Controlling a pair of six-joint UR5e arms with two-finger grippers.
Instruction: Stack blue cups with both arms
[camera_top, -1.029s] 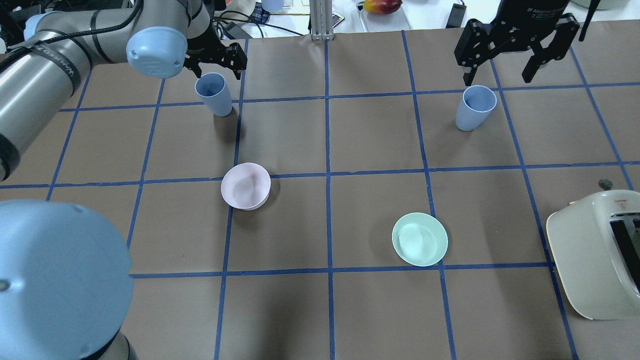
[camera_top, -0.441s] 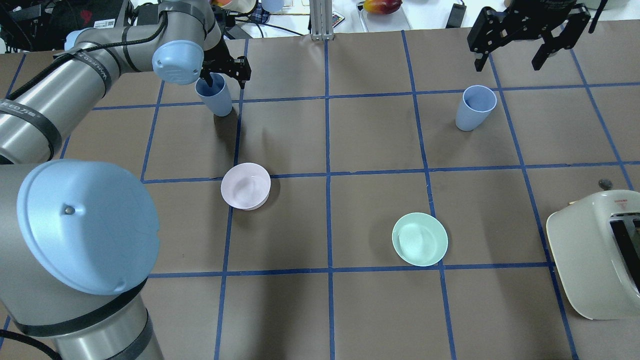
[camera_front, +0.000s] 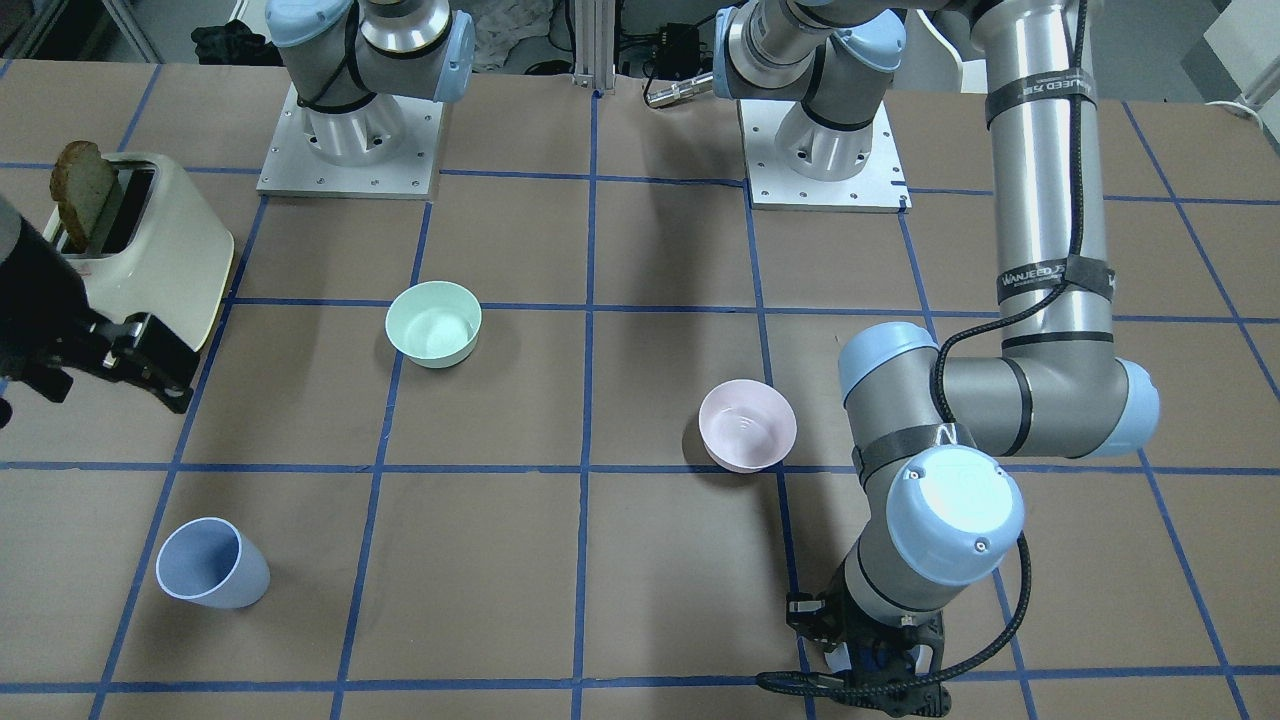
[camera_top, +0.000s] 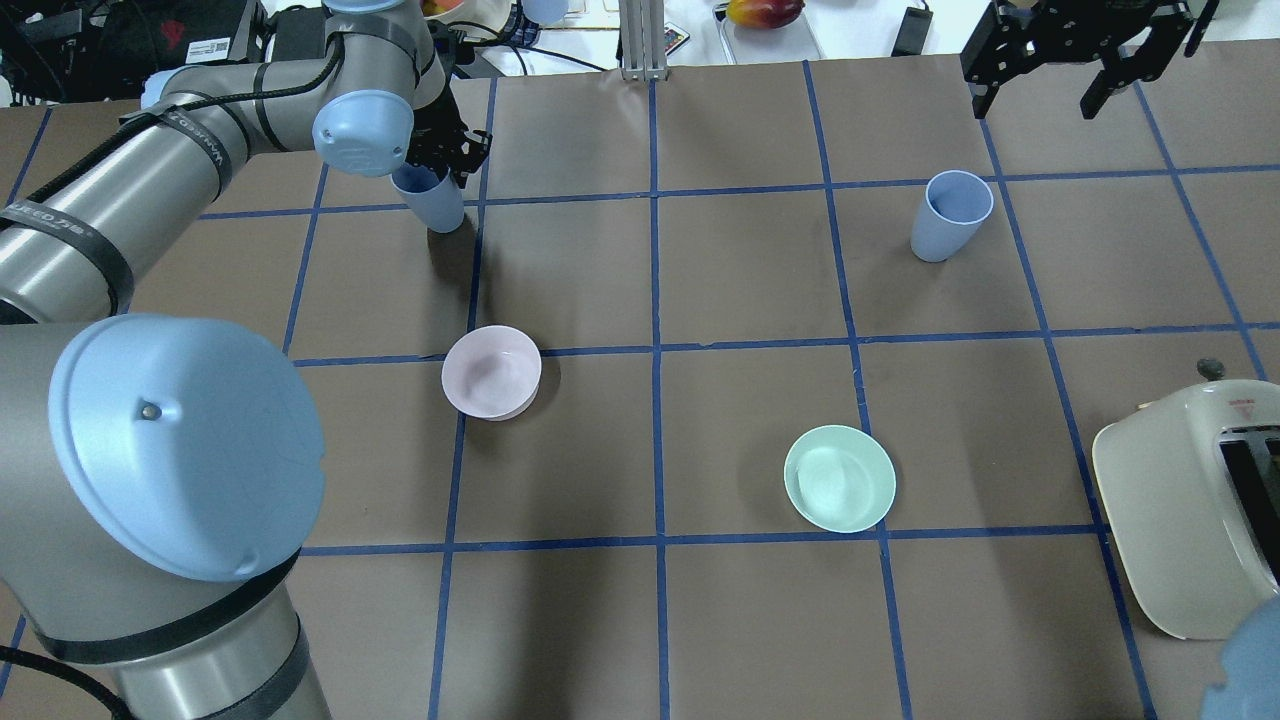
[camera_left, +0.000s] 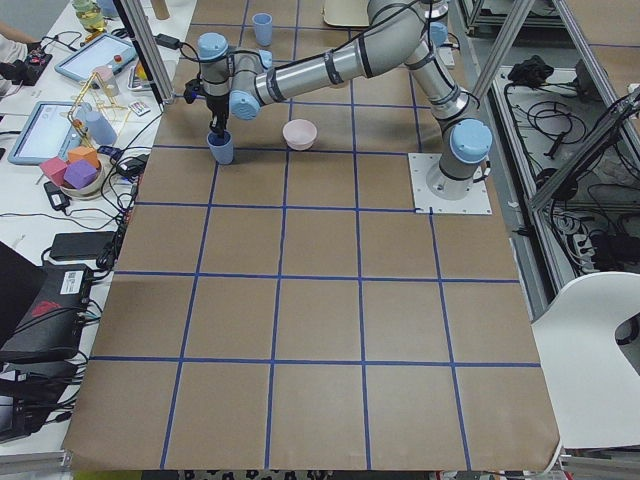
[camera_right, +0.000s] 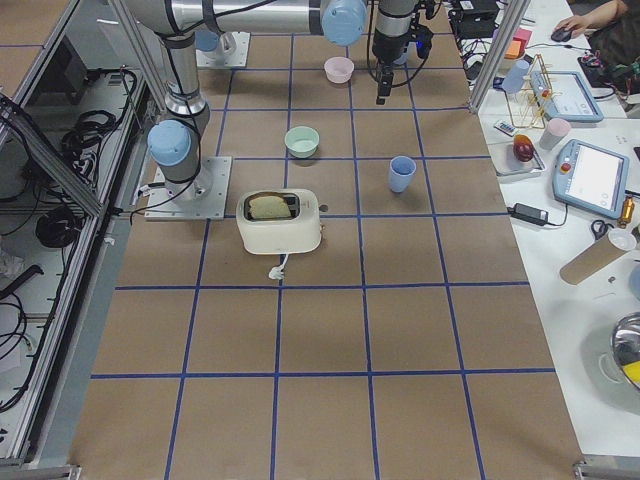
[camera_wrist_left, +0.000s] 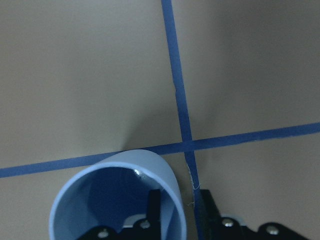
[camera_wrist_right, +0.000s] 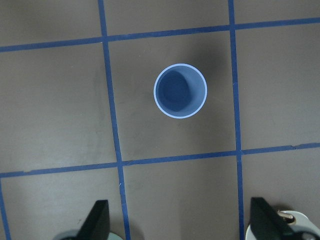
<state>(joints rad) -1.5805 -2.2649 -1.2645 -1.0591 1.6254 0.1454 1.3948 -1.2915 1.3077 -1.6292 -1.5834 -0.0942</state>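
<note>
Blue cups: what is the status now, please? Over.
Left gripper closing, astride left cup wall. Right gripper open, high, away from right cup. Cups upright, apart. Pink bowl, green bowl not between.

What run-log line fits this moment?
left gripper: closing, fingers straddling left blue cup rim | right gripper: open, clear of right blue cup | stack: not begun

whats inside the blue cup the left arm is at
One finger of the left gripper is inside the blue cup; the other is outside its wall, with gaps on both sides. The rest looks empty, though the gripper hides part of the bottom.
</note>
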